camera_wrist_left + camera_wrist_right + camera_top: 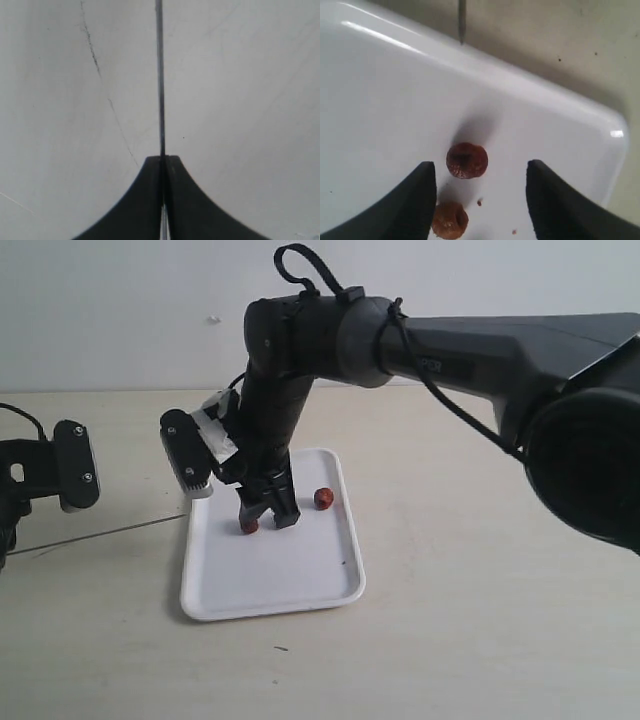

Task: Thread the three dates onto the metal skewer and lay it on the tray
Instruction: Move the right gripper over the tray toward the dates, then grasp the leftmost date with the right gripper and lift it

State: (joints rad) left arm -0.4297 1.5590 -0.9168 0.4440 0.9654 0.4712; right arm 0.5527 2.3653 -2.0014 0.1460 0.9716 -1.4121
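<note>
Table (470,640): soft-looking dates (466,160) to be pinched mid-body by wide right claw (268,518); stiff skewer (160,75) clamped in left claw (163,159).

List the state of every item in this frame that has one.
left end effector: shut on the metal skewer.
right end effector: open, low over the tray.
metal skewer: held, nothing threaded on the visible part.
dates: loose on the tray, none threaded.
tray: flat on the table.
</note>
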